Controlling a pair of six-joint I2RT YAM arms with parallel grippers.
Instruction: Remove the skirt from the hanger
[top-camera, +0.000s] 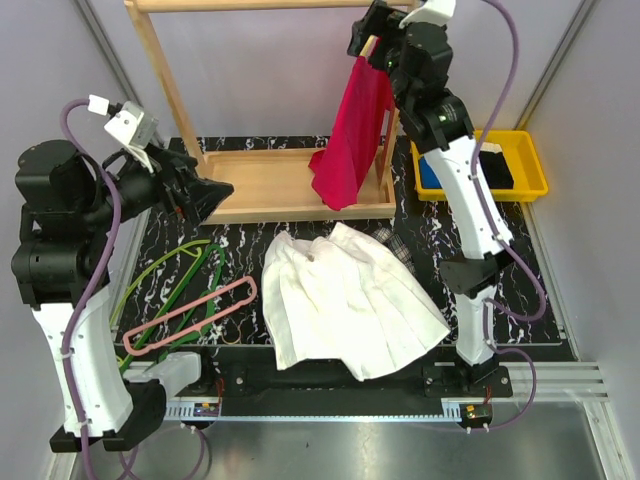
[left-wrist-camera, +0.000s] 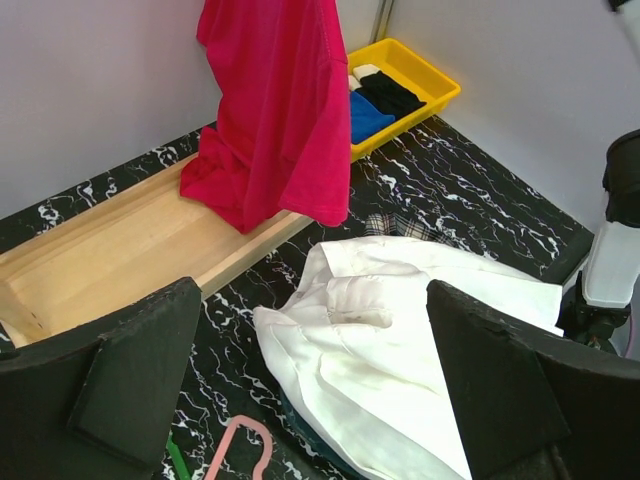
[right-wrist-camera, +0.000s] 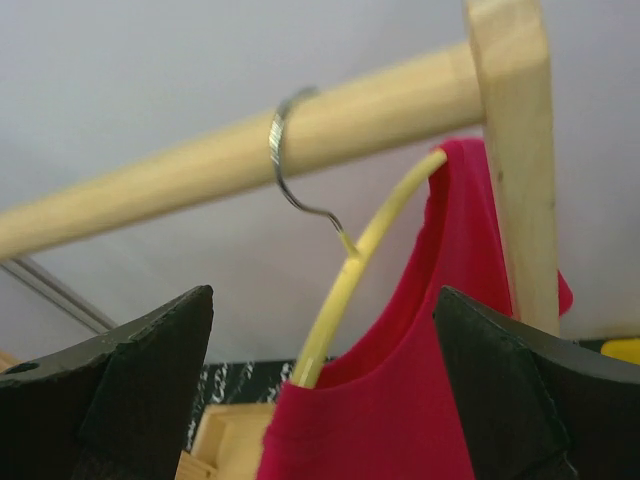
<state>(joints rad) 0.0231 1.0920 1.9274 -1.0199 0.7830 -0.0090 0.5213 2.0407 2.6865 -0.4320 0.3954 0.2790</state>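
Observation:
The white cloth lies spread flat on the black marbled table (top-camera: 240, 240), with no hanger in it; it also shows in the left wrist view (left-wrist-camera: 400, 340). The pale pink hanger (top-camera: 190, 316) lies on the table to the cloth's left, apart from it; its end shows in the left wrist view (left-wrist-camera: 240, 450). My left gripper (top-camera: 205, 192) is open and empty, held above the table left of the cloth. My right gripper (top-camera: 372, 38) is open and empty, raised at the rack's top rail beside the red skirt (top-camera: 350, 135).
A wooden rack (top-camera: 265, 185) stands at the back; the red skirt hangs there on a pale yellow hanger (right-wrist-camera: 345, 290). Green wire hangers (top-camera: 165, 275) lie by the pink one. A plaid garment (top-camera: 395, 245) peeks from behind the white cloth. A yellow bin (top-camera: 495, 165) sits back right.

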